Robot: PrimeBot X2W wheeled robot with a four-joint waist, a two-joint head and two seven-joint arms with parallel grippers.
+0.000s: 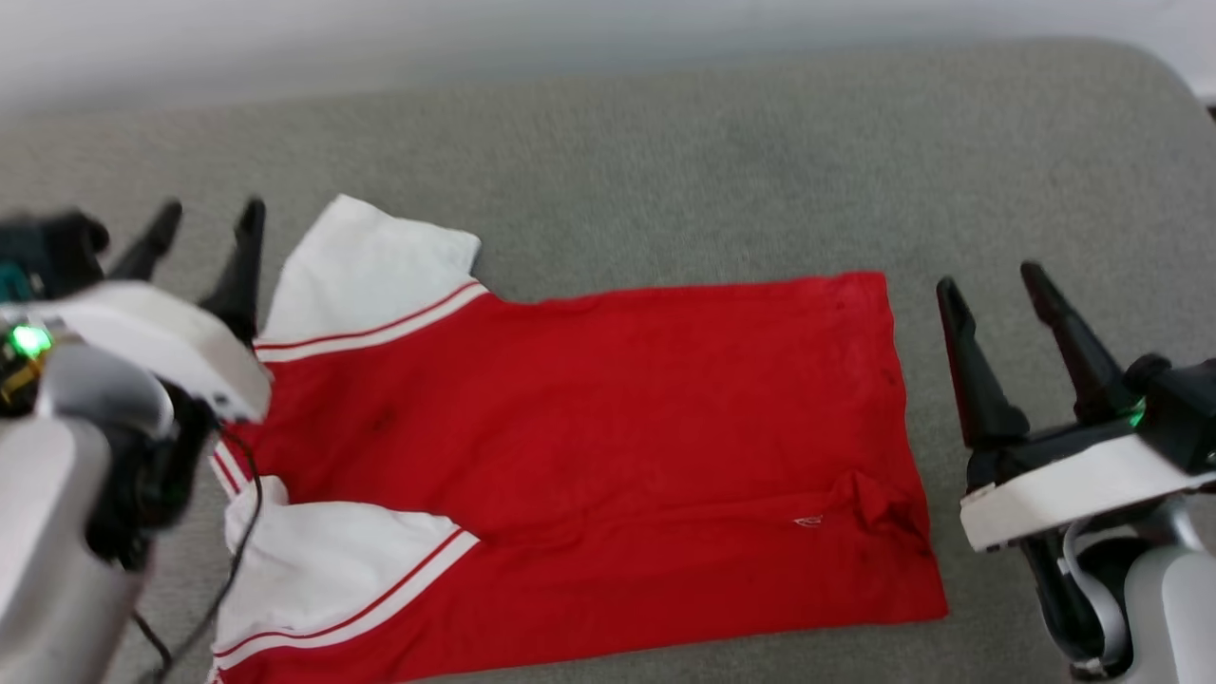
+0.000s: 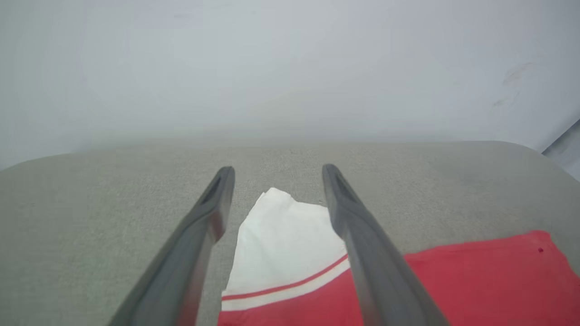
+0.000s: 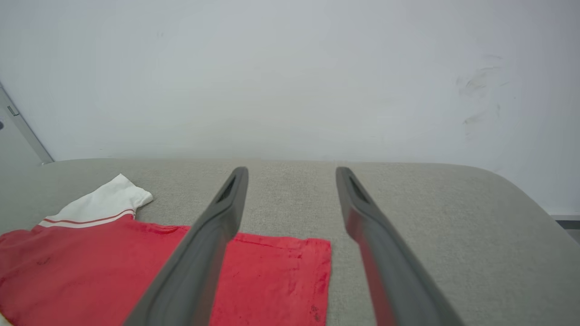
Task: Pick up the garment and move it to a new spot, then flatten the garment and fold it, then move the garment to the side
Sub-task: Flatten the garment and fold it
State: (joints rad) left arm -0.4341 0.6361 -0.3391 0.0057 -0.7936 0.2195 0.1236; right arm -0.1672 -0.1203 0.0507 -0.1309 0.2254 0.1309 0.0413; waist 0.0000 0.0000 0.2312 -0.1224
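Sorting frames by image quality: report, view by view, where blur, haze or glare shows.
Head view: the left tool and its arm are smeared by blur, the garment and right tool crisper; light even, no glare. Left wrist view: hazy, the wall washed out, the far edge of the padded surface soft. Right wrist view: clearest, wall scuffs readable, the tool soft near the lens.

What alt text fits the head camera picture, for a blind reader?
A red T-shirt with white, red-striped short sleeves lies flat on a grey fabric surface. The left gripper and right gripper sit at either end, dark fingers open, holding nothing.
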